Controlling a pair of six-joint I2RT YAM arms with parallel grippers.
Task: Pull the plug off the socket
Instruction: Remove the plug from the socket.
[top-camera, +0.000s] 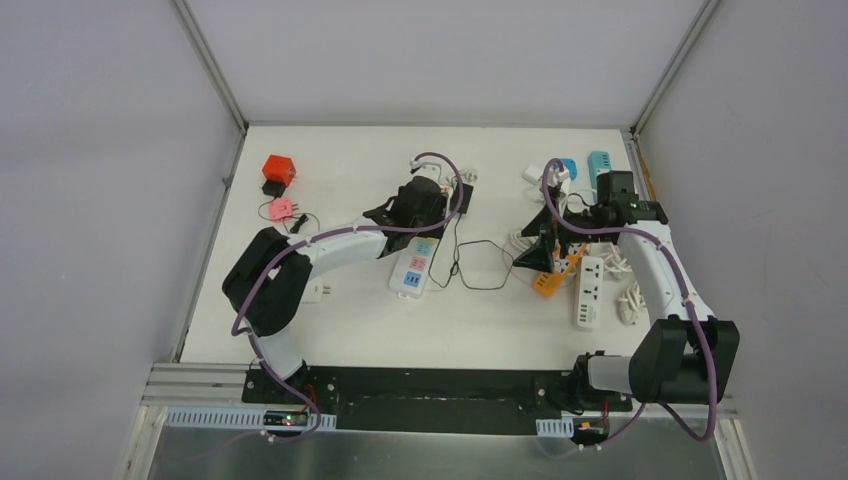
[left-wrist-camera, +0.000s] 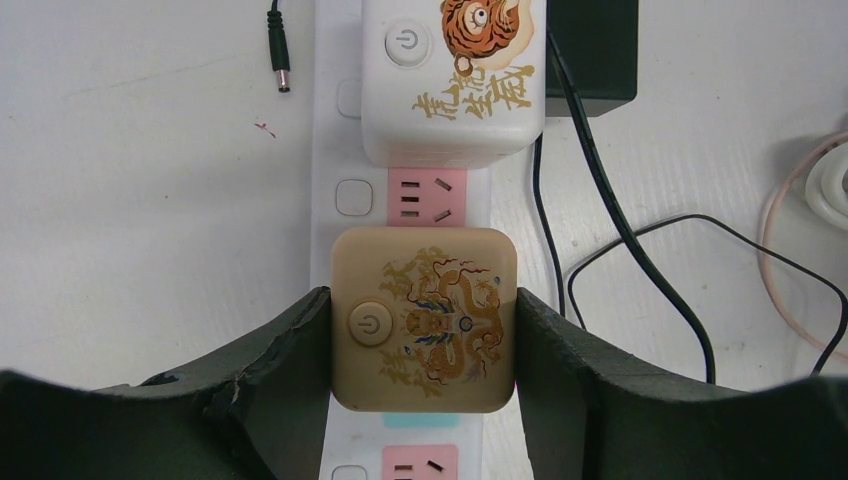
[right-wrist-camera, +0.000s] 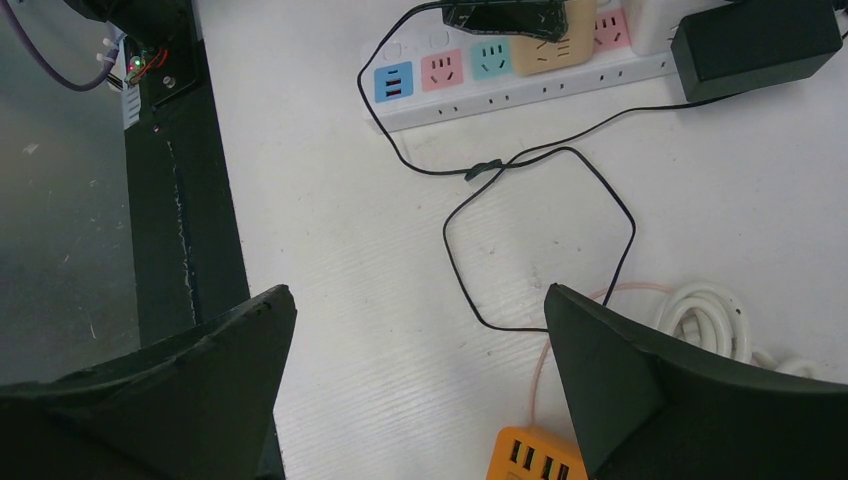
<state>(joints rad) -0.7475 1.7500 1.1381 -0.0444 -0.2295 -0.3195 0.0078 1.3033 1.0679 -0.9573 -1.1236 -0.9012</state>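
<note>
1. White table (left-wrist-camera: 150, 200) all around, loose cords (left-wrist-camera: 640, 260) on it.
2. Right up close, left gripper (left-wrist-camera: 422, 320) squeezed on both sides of the tan dragon plug (left-wrist-camera: 424, 300), sitting in the white power strip (left-wrist-camera: 325, 150).
3. Grab step looks done; next, pull straight up without dragging the strip along.
4. Just past it, one bare pink socket (left-wrist-camera: 428, 197), then the tiger plug (left-wrist-camera: 455, 80).
5. Well apart, right gripper (right-wrist-camera: 418, 295) spread wide, holding nothing.

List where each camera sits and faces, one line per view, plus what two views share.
Top external: above and behind the arms, looking down at the table; both arms show.
Left wrist: straight down on the beige plug, gripped by the left hand.
Right wrist: down over the table; open right hand at bottom.
Shared: both wrist views show the beige plug on the power strip.
</note>
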